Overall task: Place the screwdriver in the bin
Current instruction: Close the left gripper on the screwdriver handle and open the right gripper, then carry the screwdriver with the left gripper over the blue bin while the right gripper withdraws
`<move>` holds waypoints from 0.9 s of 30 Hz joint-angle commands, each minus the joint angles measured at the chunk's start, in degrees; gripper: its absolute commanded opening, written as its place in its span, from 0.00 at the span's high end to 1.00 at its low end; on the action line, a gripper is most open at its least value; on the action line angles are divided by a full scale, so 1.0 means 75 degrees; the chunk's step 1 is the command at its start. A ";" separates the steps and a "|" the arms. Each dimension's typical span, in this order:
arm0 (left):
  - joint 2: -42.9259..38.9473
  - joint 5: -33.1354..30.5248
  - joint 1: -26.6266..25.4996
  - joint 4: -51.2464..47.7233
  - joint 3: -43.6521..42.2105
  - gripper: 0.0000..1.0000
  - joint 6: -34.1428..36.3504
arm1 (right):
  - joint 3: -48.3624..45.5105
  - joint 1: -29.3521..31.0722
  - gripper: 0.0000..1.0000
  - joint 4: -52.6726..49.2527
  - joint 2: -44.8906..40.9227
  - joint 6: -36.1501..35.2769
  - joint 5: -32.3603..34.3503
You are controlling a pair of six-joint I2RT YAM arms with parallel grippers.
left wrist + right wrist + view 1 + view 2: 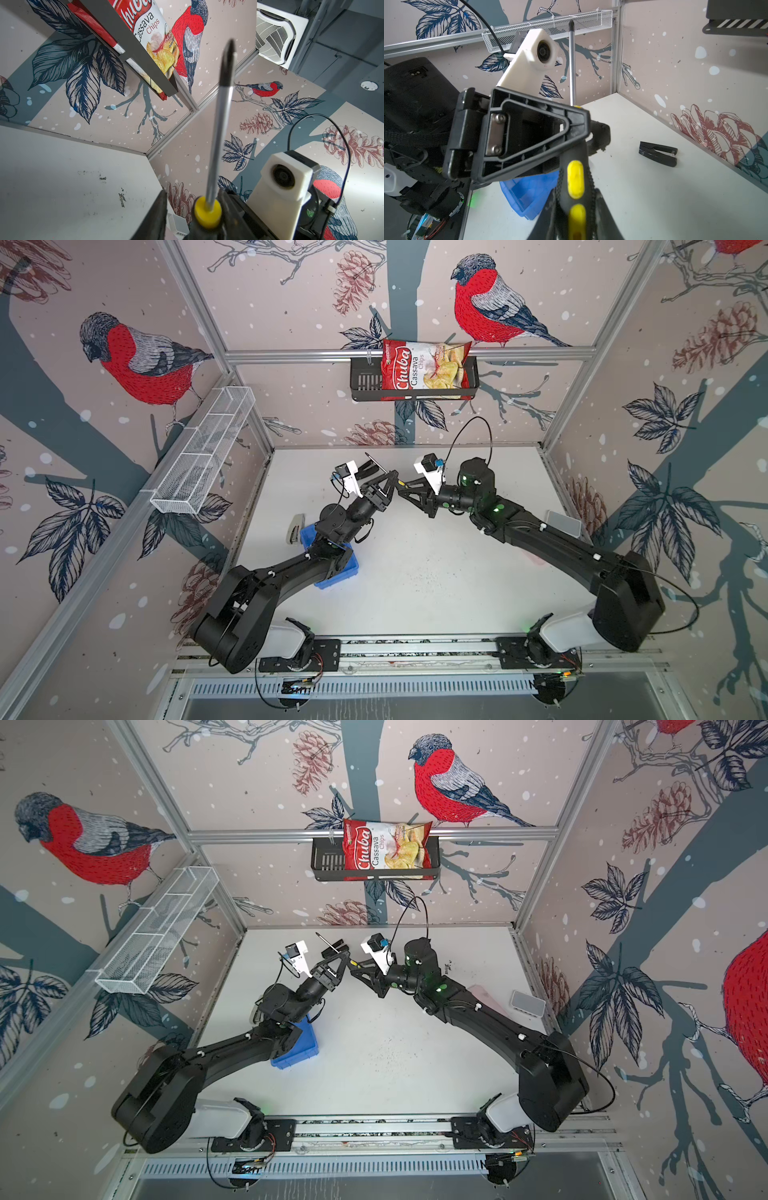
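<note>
one screwdriver, one bin, one bag

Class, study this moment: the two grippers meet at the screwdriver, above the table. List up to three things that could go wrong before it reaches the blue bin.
1. The right gripper clamps the screwdriver by its handle, while the left gripper sits around it nearer the shaft. Its grip is unclear, so an early release could drop it.
2. The bin lies mostly under the left arm, so reaching back may nudge it or miss.
</note>
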 commanded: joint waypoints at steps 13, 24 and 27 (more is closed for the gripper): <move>-0.0554 -0.0359 0.0107 -0.0253 -0.0488 1.00 0.0066 | 0.0008 0.0012 0.38 0.0136 -0.0137 -0.0207 0.0155; -0.2101 -0.0716 0.0446 -0.4040 -0.0512 1.00 0.0890 | 0.0164 0.0442 0.00 -0.0608 -0.0250 -0.1229 0.0279; -0.2595 -0.0981 0.0446 -0.5483 -0.0318 1.00 0.1473 | 0.0256 0.0788 0.00 -0.0835 -0.0202 -0.1545 0.0580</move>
